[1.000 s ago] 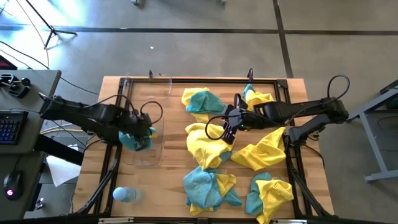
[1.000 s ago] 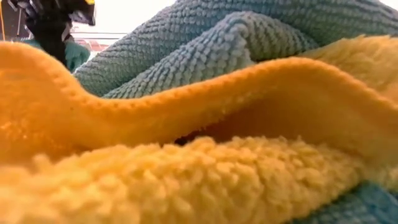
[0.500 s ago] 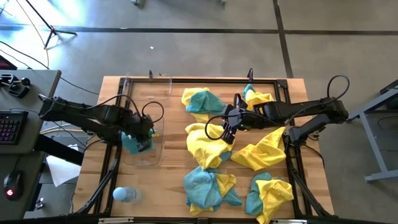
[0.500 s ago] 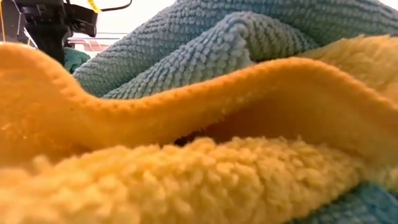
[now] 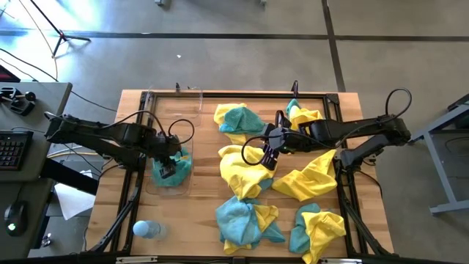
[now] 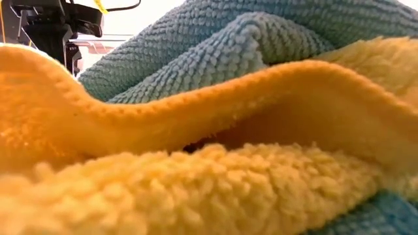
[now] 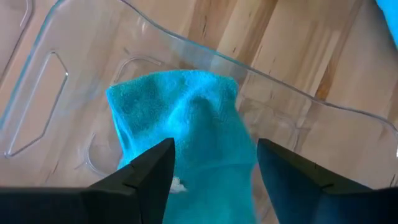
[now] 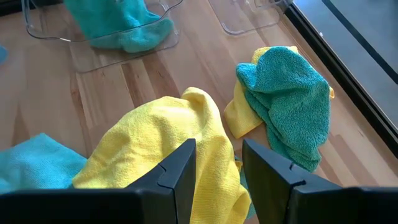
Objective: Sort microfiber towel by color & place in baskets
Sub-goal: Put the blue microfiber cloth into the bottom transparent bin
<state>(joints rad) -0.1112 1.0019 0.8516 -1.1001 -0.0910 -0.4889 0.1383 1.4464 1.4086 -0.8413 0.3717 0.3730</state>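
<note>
A teal microfiber towel (image 7: pixel 180 118) lies crumpled on the floor of a clear basket (image 7: pixel 298 99) at the table's left (image 5: pixel 187 187). My left gripper (image 7: pixel 214 171) hangs open just above it, pointing steeply down, a finger on either side of the cloth. A second clear basket (image 5: pixel 176 103) stands beyond the first, toward the far edge. My right gripper (image 8: pixel 217 165) hovers open over a yellow towel (image 8: pixel 161 137) near the table's middle (image 5: pixel 267 155). Other yellow and teal towels lie in heaps on the table's right half.
A teal and yellow pair (image 8: pixel 286 99) lies beyond the right gripper. More heaps sit at the near edge (image 5: pixel 245 220) and near right (image 5: pixel 319 227). A pale blue bottle (image 5: pixel 146 229) lies at the near left. A black frame (image 5: pixel 344 183) borders the table. Towels fill the low view.
My left gripper has let go of the teal towel. The cloth hung bunched under the fingers before. It has dropped and now lies spread a little toward the table's right on the basket floor. In the low view it no longer hangs below the gripper.
</note>
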